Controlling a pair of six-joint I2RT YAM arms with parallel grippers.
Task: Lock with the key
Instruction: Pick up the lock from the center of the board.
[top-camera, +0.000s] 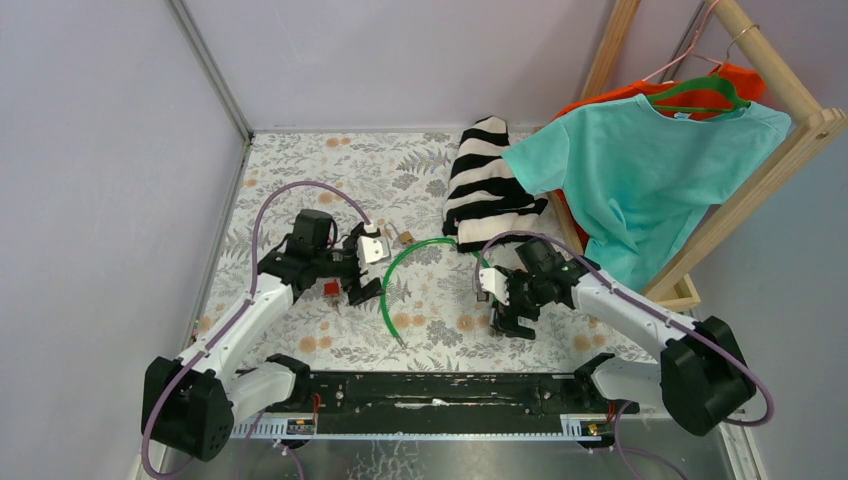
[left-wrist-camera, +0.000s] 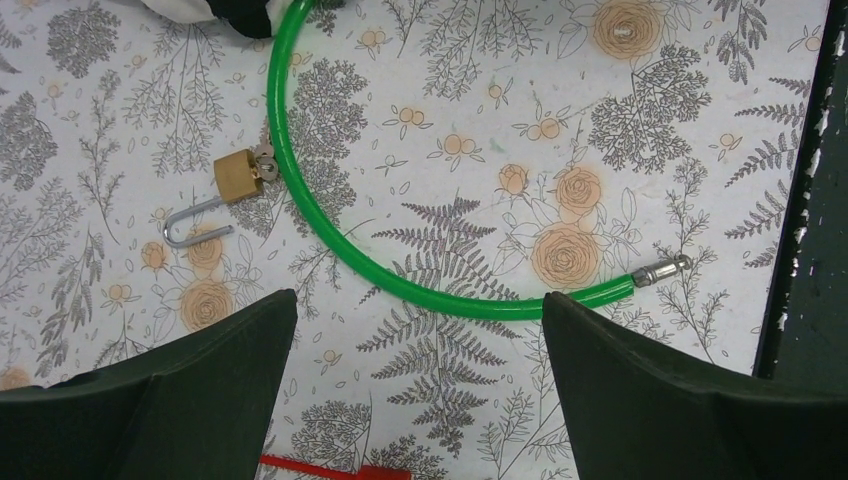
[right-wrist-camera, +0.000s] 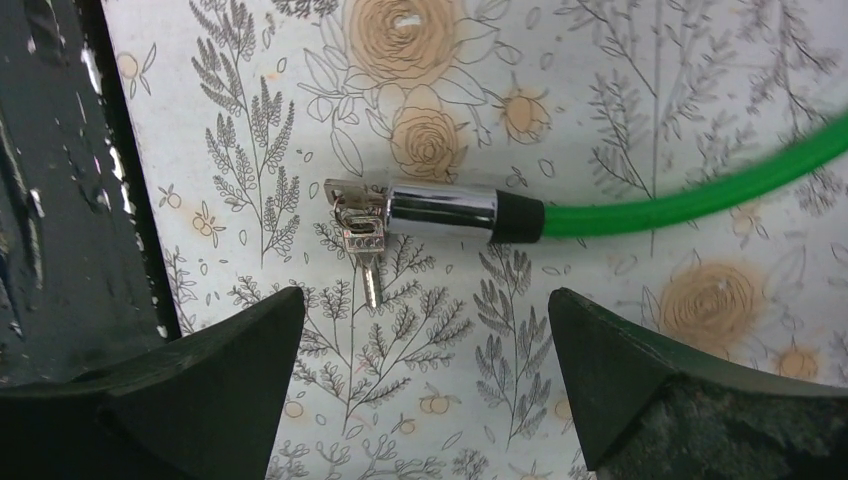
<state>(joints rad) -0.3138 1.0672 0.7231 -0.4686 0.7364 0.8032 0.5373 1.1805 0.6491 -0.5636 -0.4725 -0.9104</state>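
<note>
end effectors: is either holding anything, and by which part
Nothing is held. Left end effector open above the green cable, right end effector open above its chrome end.

Striped cloth (top-camera: 485, 180), teal shirt (top-camera: 640, 165)

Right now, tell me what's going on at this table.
Nothing is held yet. Both arms hang over the table, grippers open. The left gripper is above the green cable, beside which lies a brass padlock with its shackle open. The right gripper is above the cable's chrome lock head, with keys at its end. The cable's pin end lies loose, so locking has not begun.
</note>
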